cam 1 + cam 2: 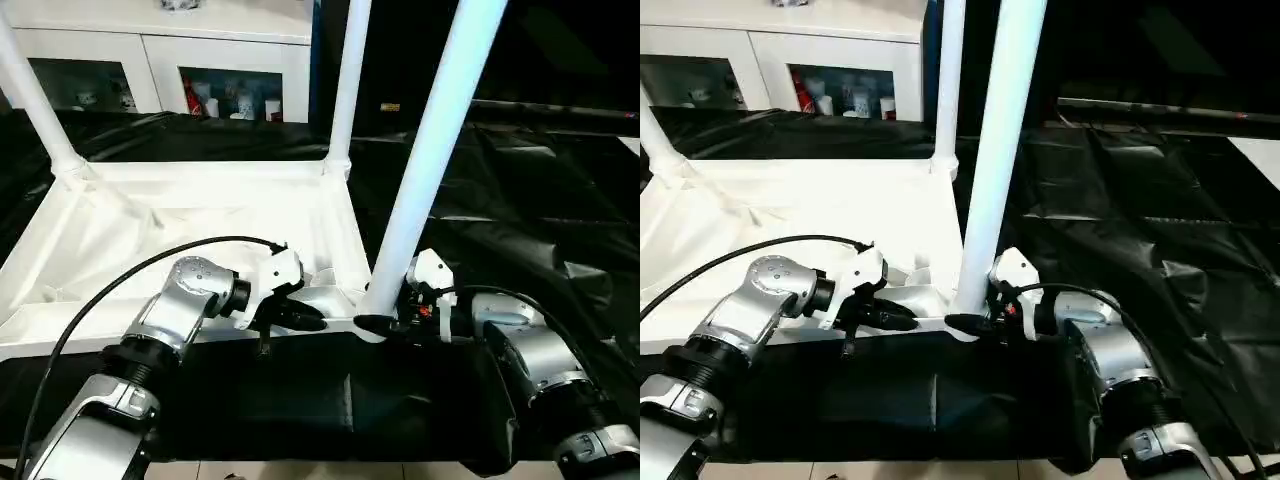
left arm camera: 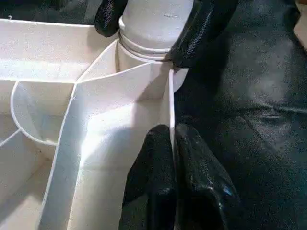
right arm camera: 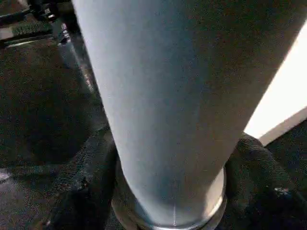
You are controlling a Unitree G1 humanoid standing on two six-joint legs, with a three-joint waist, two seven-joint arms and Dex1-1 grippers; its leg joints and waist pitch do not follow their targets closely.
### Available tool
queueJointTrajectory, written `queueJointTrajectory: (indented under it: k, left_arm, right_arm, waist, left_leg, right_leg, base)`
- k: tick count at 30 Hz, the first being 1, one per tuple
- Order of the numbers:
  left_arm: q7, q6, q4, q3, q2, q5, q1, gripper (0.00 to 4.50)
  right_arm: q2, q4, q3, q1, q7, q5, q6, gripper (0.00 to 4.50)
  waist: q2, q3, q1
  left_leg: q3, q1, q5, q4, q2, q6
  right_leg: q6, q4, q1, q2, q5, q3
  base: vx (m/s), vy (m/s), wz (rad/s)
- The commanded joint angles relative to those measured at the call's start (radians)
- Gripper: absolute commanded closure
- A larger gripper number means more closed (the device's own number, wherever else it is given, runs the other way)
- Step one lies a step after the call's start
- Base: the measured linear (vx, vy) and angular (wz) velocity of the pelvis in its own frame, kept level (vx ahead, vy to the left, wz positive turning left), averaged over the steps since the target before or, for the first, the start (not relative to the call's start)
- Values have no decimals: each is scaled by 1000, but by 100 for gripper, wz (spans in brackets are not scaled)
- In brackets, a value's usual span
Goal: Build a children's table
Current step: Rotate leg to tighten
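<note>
Now the left gripper (image 1: 300, 318) pinches the rim of the upside-down white plastic tabletop (image 1: 180, 215) on the black cloth, steadying it, while the right gripper (image 1: 385, 322) hugs the long white tube leg (image 1: 425, 160) at its corner socket.

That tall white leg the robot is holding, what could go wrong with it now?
The near leg leans sideways in its corner socket, so it may not be pushed fully in and could tip or pop out.

The right claw grips it only at the very bottom, which gives little control over the long top.

The left claw pinches just the thin rim of the tabletop, so the top might slip or lift during a push.
</note>
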Motion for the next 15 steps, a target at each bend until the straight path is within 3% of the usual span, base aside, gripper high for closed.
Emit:
queueJointTrajectory:
  k: [1,4,6,7,12,15]
  left_arm:
    - [90,7,69,6,-62,-2,3,450]
    - [149,2,99,15,-86,9,-12,450]
    - [307,22,176,23,-154,41,-61,450]
    - [321,24,184,24,-161,44,-66,450]
    - [488,70,262,23,-260,82,-127,450]
    - [523,71,291,-5,-300,112,-147,450]
  right_arm:
    - [40,87,-54,0,-196,-36,9,179]
    - [72,114,-79,-7,-276,-35,11,183]
    - [168,125,-139,-28,-492,-22,67,184]
    - [177,126,-144,-30,-514,-21,72,184]
    - [260,148,-137,-71,-729,-91,81,184]
    - [299,145,-122,-88,-765,-108,77,184]
  waist:
    - [-8,-45,-2]
    - [-11,-45,-8]
    - [-6,-38,-14]
    - [-8,-41,-14]
    - [-3,-41,-10]
    - [-4,-43,-9]
  left_leg:
    - [-18,10,-222,-74,41,31]
    - [-22,11,-261,-76,39,7]
    - [-24,17,-305,-81,37,-6]
    - [-27,18,-313,-82,37,-18]
    - [-27,22,-328,-82,35,-19]
    - [-26,16,-308,-83,35,-10]
  right_leg:
    - [-229,-77,38,-54,-212,36]
    - [-198,-85,39,-57,-304,35]
    - [-171,-97,29,-54,-383,38]
    - [-156,-99,29,-56,-412,36]
    - [-143,-105,22,-55,-410,38]
    - [-144,-100,26,-53,-354,38]
  base:
    - [0,0,0]
    - [0,0,0]
    - [0,0,0]
    - [0,0,0]
    - [0,0,0]
    - [0,0,0]
